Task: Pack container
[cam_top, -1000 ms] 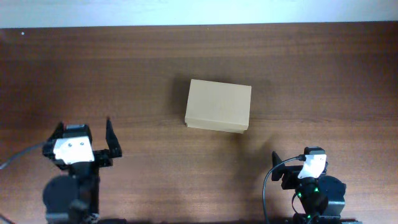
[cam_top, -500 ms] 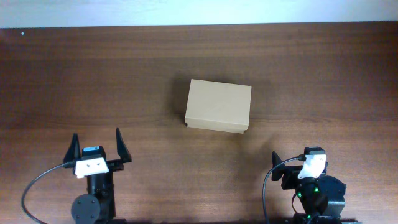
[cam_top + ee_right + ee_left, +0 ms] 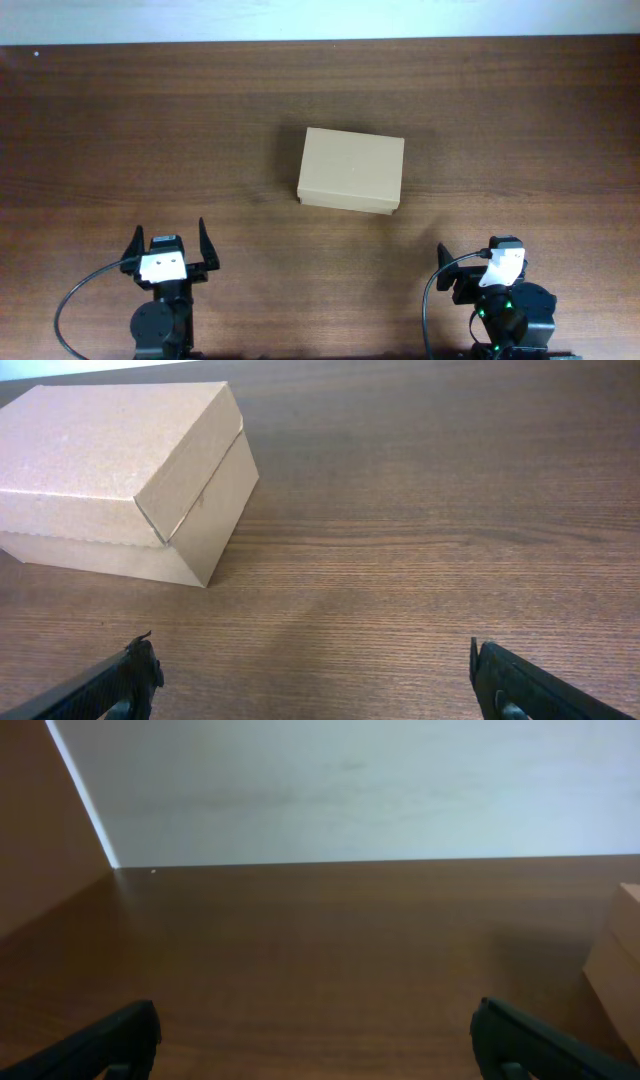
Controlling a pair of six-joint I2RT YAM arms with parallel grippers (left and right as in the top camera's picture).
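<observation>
With left claw [image 3: 168, 235] and right claw [image 3: 307, 660] both spread wide, empty, well short of the closed container [image 3: 351, 169] resting on the table [image 3: 500, 120], could easily shove that light box away instead of lifting its flap, if pushing one-sided without bracing.

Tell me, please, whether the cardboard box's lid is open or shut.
Shut: the lid lies flat on the cardboard box, its flap folded down the side.

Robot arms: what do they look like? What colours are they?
Both are black with a white block near the wrist. The left gripper has two pointed black fingers, and a black cable loops beside it. The right gripper has black fingers too; its arm carries a curved black cable and small green lights.
</observation>
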